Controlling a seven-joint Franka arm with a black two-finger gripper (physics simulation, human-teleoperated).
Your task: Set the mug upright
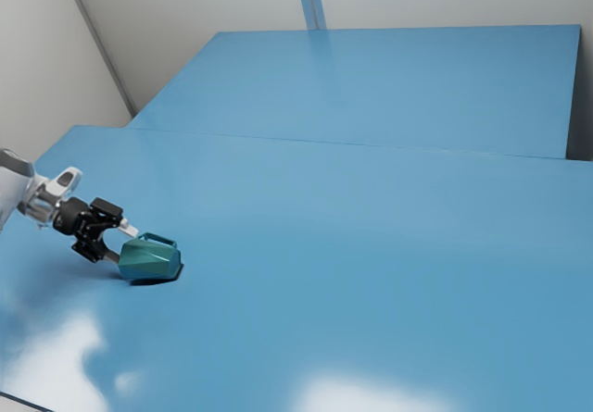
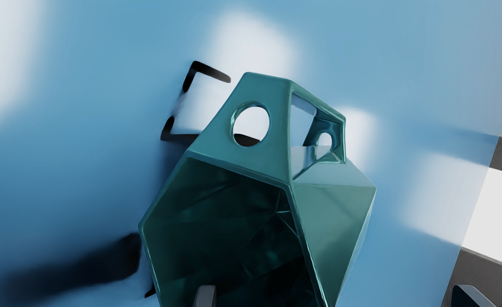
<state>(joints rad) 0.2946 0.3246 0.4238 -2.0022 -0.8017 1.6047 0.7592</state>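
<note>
The open black two-finger tool [image 1: 123, 243], at exterior-view ten o'clock from the sideways, faceted teal mug [image 1: 150, 259], might best grip its probably stiff wall [image 2: 334, 226].

Hand [image 1: 124, 244] angled downward, fingers [image 2: 206, 297] spread

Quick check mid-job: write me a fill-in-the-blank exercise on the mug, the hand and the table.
The mug lies on its ____, not upright. The part jutting up from the mug's body is its ____. The hand, at the mug's mouth, is ____, not shut. The table is ____ in color.
Missing words, in order: side; handle; open; blue.
</note>
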